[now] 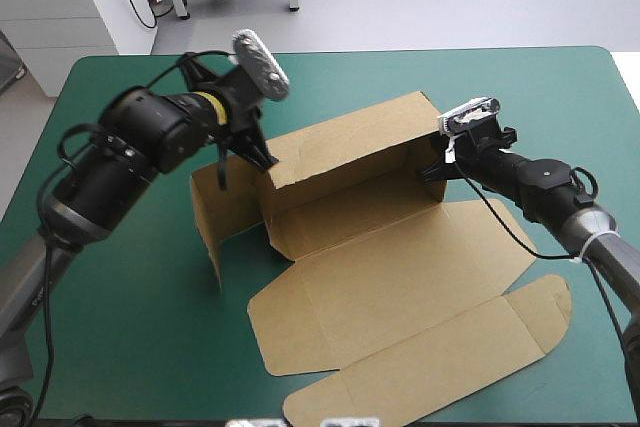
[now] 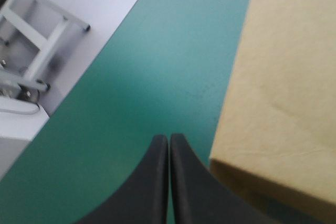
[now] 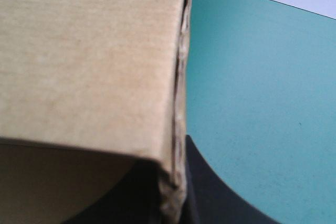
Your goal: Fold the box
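The brown box [image 1: 400,287] lies mid-table with its long back wall [image 1: 350,142] raised and a left end flap [image 1: 225,207] standing; the lid panels lie flat toward the near side. My left gripper [image 1: 268,160] is at the back wall's left end, outside the box. In the left wrist view it [image 2: 169,142] is shut with nothing in it, the box [image 2: 283,77] right beside it. My right gripper [image 1: 432,172] is at the wall's right end. In the right wrist view it [image 3: 176,203] is shut on the box [image 3: 89,61], the board's corner edge running between the black fingers.
The flat lid and its flaps [image 1: 440,357] reach toward the table's near right. Bare teal-green cover [image 1: 120,327] lies left of the box and beyond the back wall. The table's far edge is close behind the left arm.
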Available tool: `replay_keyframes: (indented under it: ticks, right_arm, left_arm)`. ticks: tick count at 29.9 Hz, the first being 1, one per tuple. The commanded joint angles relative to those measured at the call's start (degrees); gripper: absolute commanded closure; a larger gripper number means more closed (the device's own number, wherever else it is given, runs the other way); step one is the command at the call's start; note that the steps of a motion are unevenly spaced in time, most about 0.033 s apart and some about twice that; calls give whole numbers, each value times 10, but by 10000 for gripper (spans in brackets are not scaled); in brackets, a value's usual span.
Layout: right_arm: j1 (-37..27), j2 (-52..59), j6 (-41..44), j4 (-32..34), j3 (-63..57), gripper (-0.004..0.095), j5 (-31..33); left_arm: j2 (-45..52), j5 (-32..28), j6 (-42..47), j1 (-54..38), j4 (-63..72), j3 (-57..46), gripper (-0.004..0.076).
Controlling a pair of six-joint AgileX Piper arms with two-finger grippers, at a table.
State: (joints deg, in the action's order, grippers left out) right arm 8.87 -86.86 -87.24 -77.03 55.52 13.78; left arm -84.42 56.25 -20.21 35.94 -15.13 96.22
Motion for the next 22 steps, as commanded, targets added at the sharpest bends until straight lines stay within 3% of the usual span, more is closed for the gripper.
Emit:
replay_keyframes:
  ticks: [1,7,14,18,22]
  right_arm:
    - [-1,11,3,0,14,927,-3]
    - [-1,11,12,4,14,927,-3]
    - [-1,11,12,4,14,927,-3]
    - [-1,11,17,4,14,927,-1]
    - [-1,11,18,4,14,927,-3]
  left_arm:
    - [25,-17,-24,-114,126,18,731]
    - [42,-8,-32,-292,270,6,731]
    - [114,-68,-41,-443,318,-116,731]
    - [151,-143,-43,-484,389,-190,731]
    - [161,-137,-69,-489,419,-211,731]
